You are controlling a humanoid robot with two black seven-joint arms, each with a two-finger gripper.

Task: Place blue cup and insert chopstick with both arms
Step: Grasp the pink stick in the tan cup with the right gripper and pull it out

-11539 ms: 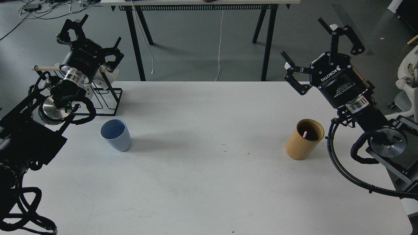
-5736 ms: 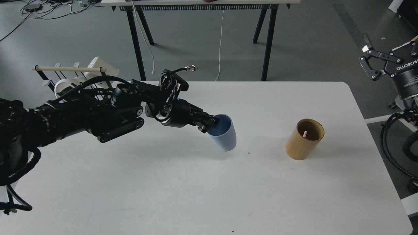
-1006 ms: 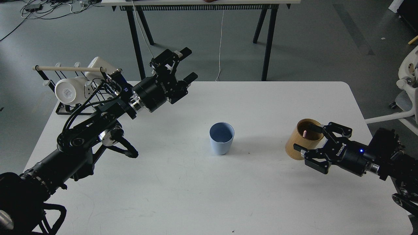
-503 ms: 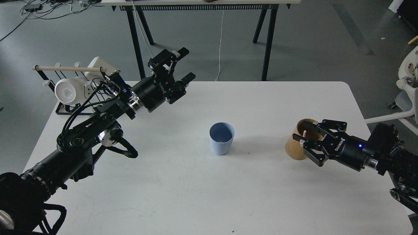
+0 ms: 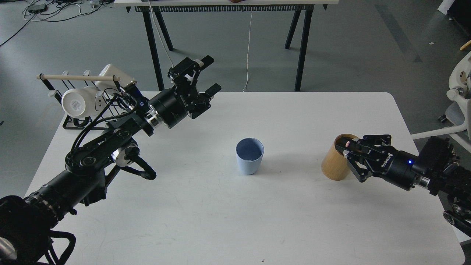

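Tabletop (image 5: 206, 221) nearest me lies bare and white. Farther in, near the middle, the cup (image 5: 250, 156) stands upright on its base, mouth open, touched by neither arm, so I judge the placing half of the task done.

Off to the right, the right gripper (image 5: 352, 148) reaches in low from the table's right edge, its fingers over the mouth of the holder (image 5: 333, 164). The pink tip of the chopstick (image 5: 347, 143) shows right at the fingertips, just at the holder's rim. The fingers look drawn toward each other around it, but the dark parts overlap and I cannot tell whether they are truly pinching the stick or only bracketing it. The rest of the chopstick is hidden inside the holder.

The step in hand, then, is fetching the chopstick. Next comes a firm pinch on that thin tip, a straight lift clear of the rim so the holder is not tipped, then a carry leftward to the cup and a lowering into its mouth.

Farthest back on the left, the left gripper (image 5: 203, 77) hangs above the table's rear edge with its fingers spread and nothing in them, well apart from the cup. To the left of it a rack (image 5: 94, 121) holds white mugs (image 5: 76, 104).
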